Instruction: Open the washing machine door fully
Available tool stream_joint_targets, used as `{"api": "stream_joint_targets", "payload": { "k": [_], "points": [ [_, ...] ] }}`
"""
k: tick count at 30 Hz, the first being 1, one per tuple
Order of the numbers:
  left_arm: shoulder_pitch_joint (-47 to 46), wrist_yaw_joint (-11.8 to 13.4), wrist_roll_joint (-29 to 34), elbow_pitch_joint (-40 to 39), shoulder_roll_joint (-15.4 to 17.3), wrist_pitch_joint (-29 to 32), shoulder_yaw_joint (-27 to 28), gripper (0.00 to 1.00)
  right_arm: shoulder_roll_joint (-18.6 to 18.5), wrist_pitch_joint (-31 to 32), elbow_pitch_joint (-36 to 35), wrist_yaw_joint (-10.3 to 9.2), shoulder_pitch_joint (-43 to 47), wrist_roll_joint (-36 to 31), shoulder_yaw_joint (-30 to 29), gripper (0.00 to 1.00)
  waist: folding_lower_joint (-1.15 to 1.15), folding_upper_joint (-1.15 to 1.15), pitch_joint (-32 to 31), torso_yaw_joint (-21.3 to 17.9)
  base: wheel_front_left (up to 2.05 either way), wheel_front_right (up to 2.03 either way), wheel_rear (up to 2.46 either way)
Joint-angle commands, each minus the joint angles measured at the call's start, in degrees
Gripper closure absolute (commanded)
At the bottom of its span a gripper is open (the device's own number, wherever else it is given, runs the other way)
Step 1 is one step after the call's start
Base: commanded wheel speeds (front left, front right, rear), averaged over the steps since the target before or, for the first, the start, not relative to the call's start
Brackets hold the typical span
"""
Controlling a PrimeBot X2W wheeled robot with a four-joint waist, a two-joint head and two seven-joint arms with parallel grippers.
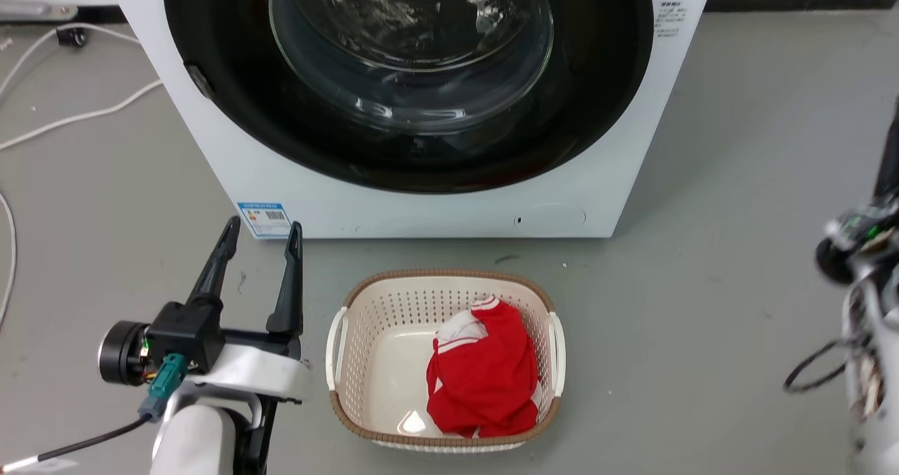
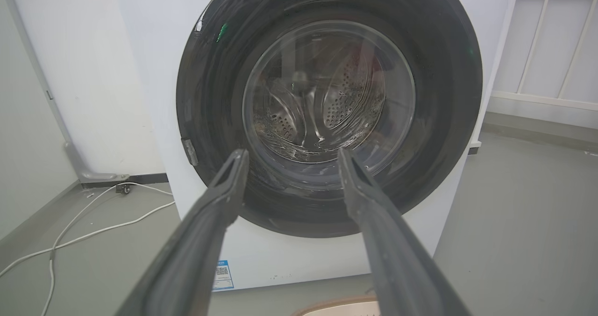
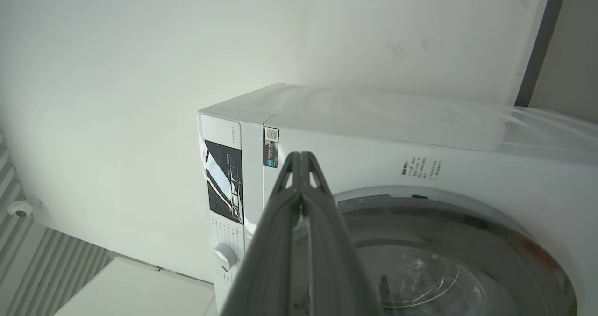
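The white washing machine (image 1: 421, 211) stands straight ahead on the grey floor. Its washing machine door (image 1: 232, 102), a glossy black disc with a clear glass bowl (image 1: 411, 46), lies flush against the front. My left gripper (image 1: 263, 225) is open at the lower left, a little short of the machine's bottom left corner and holding nothing. In the left wrist view the left gripper (image 2: 292, 152) points at the lower part of the door (image 2: 215, 96), with a small grey tab (image 2: 189, 151) on its left rim. My right gripper (image 3: 301, 156) is shut on nothing, pointing toward the machine's upper front (image 3: 373, 166).
A cream laundry basket (image 1: 337, 348) holding a red garment (image 1: 484, 380) sits on the floor just before the machine, right of my left gripper. White cables (image 1: 70, 116) trail over the floor at left. My right arm's wrist (image 1: 860, 246) hangs at the right edge.
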Motion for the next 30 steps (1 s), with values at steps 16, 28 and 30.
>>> {"api": "stream_joint_targets", "payload": {
  "k": [16, 28, 30],
  "points": [
    [-6.2, -0.7, -0.4, -1.7, 0.1, -0.2, -0.1, 0.00, -13.5, 18.3, 31.9, 0.00, -37.5, -6.0, 10.9, 1.00, 0.00, 0.00, 9.6, 2.1, 0.00, 0.00, 0.00],
    [-9.7, -0.8, -0.6, -3.3, 0.3, -0.2, -0.3, 0.00, -10.0, 28.5, 49.1, -0.01, -56.1, -15.5, 20.2, 1.00, 0.00, 0.00, 16.1, 3.4, 0.00, 0.00, 0.00],
    [-10.1, -0.9, -0.6, -3.5, 0.3, -0.2, -0.4, 0.00, -9.5, 28.5, 51.0, 0.00, -57.8, -16.5, 20.8, 1.00, 0.00, 0.00, 17.0, 3.6, 0.00, 0.00, 0.00]
  ]
}}
